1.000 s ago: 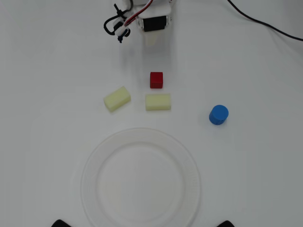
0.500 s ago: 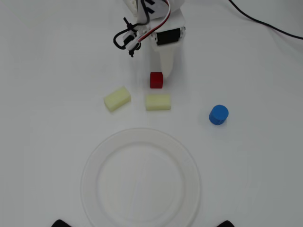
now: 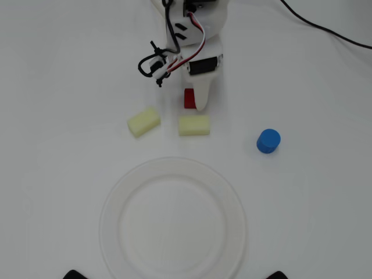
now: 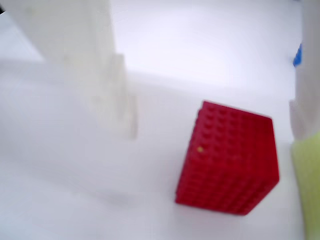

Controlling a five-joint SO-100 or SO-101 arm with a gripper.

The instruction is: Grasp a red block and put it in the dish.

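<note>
The red block [image 3: 189,99] lies on the white table just above the right pale yellow block, partly under the arm. In the wrist view the red block [image 4: 227,157] sits between my two white fingers [image 4: 100,70], closer to the right one, and touches neither. My gripper [image 3: 193,104] is open and low over the block; in the wrist view the gripper [image 4: 212,130] straddles it. The dish [image 3: 107,224], a big round white plate, lies near the bottom of the overhead view, beyond the yellow blocks, with nothing in it.
Two pale yellow blocks [image 3: 143,121] [image 3: 194,125] lie between the red block and the dish; one shows at the right edge of the wrist view [image 4: 307,185]. A blue cylinder [image 3: 268,141] stands to the right. A black cable [image 3: 325,29] crosses the top right.
</note>
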